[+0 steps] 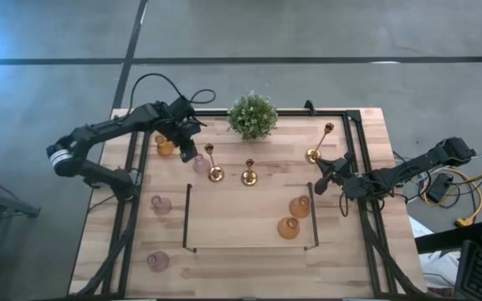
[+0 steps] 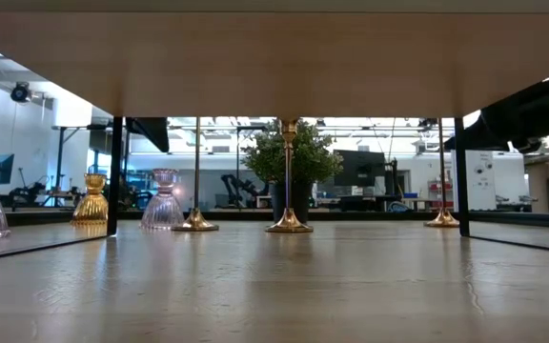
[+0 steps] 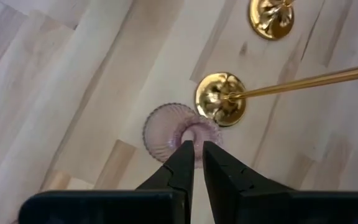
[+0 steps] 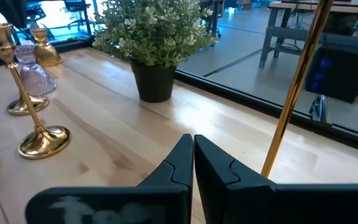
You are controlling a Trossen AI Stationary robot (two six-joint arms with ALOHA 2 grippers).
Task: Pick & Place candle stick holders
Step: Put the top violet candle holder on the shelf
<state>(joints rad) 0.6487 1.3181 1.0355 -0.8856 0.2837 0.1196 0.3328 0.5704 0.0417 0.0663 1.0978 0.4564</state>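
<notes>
The left gripper (image 3: 196, 149) hangs directly above a ribbed pink glass cup (image 3: 174, 132) at the back left of the pale wood tabletop (image 1: 249, 213), its fingers pressed together with only a sliver between them. The cup stands just beside the round base of a slim gold brass candlestick (image 3: 222, 99), apparently touching it. Risk: fingers descending unspread would strike the rim, and any sideways push could topple the narrow, top-heavy candlestick. The fluted glass is smooth and likely slippery. The right gripper (image 4: 191, 155), fingers likewise pressed together, sits near the third brass candlestick (image 1: 318, 148) at the back right. An amber glass cup (image 1: 165, 146) stands under the left arm.
</notes>
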